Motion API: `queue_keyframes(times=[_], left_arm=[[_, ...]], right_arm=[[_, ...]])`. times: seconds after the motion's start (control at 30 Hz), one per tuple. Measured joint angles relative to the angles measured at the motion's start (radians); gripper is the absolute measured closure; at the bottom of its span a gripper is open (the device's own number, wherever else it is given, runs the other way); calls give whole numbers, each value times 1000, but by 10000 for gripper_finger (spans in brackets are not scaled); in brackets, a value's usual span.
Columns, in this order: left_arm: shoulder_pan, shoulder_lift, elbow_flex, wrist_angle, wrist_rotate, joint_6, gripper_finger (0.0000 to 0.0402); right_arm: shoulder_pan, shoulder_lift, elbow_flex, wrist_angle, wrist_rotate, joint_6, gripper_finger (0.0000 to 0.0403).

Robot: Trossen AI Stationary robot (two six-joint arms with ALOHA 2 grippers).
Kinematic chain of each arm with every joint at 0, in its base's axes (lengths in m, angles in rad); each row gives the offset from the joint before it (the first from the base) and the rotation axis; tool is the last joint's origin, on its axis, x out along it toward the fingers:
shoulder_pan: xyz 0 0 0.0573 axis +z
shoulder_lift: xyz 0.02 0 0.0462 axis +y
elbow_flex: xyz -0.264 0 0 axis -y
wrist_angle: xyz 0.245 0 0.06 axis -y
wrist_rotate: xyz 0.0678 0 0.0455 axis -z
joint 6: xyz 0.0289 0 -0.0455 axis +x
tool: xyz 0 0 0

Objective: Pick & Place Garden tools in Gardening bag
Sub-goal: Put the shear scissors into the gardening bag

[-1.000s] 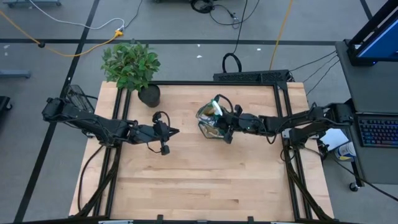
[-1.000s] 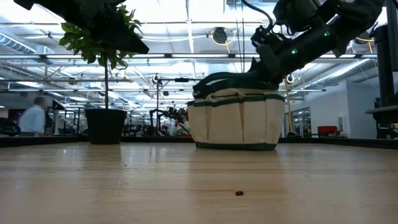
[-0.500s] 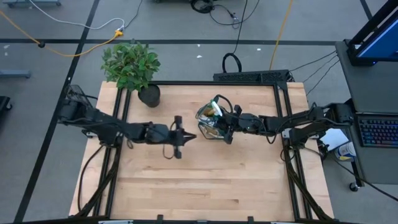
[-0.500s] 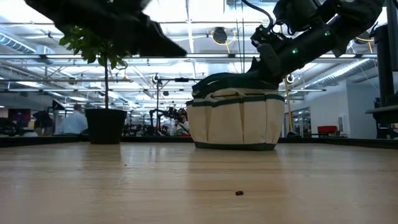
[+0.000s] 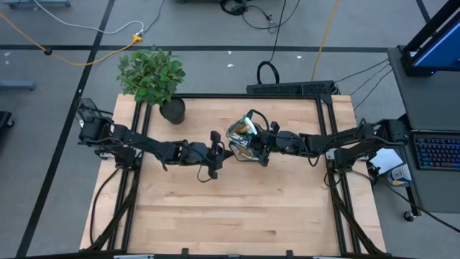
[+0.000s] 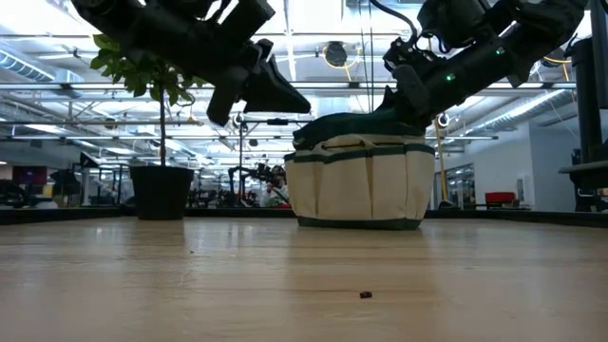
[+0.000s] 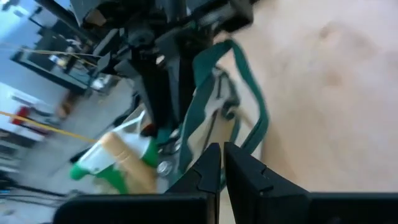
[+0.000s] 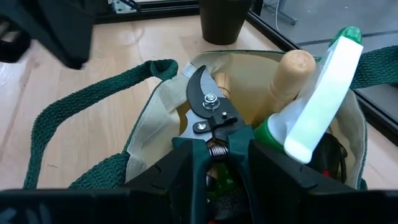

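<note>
1. High view: the bag [image 5: 243,142] sits near the middle of the table [image 5: 237,208], towards the far side, with the plant [image 5: 151,74] at the far left corner. The right gripper [image 5: 253,144] hangs over the bag's mouth, placed there, I judge, to lower a tool straight inside. The left gripper [image 5: 227,152] points at the bag's left side, just beside it, probably to steady the bag or catch its strap.

2. Low view: the bag [image 6: 359,180] stands upright on the table [image 6: 304,285], so its mouth faces up for loading. The right gripper [image 6: 404,95] is down at the rim. The left gripper [image 6: 290,100] hangs above the table, just off the bag's near upper edge, not touching it as far as I can tell. The pot [image 6: 161,192] stands well apart.

3. Left wrist view: the fingers [image 7: 208,171] are pressed together with nothing between them, aimed at the green strap [image 7: 252,99]. A spray bottle [image 7: 118,158] shows inside the bag.

4. Right wrist view: the right fingers [image 8: 180,158] are closed around the green handles of the shears [image 8: 210,118], holding them, blade tip out over the tan interior [image 8: 249,74]. A wooden handle [image 8: 289,71] and the spray bottle [image 8: 320,93] already stand in the bag, so the shears must go into the gap beside them.
</note>
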Motion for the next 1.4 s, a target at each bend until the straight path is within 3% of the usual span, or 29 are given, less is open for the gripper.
queue_keyframes(times=[0.13, 0.37, 0.7, 0.9, 1.13, 1.27, 1.4], left_arm=[[2, 0, 0, -4, -34, 64, 375], [-1, 0, 0, -41, 99, 62, 367], [9, 3, 0, -49, 56, 151, 256], [43, 23, 0, -46, 92, 204, 224], [96, 46, 1, 25, 126, 174, 248], [126, 46, 0, 33, 200, 174, 287], [140, 47, 0, 30, 210, 156, 337]], right_arm=[[0, 0, 0, 4, 0, 9, 257], [0, 0, 0, 6, 0, 9, 257], [2, 0, 0, 13, -48, 32, 257], [3, 0, 0, 41, -56, 44, 257], [1, 0, 0, 57, -56, 39, 257], [0, 0, 0, 57, -54, 35, 257], [0, 0, 0, 53, -25, 30, 257]])
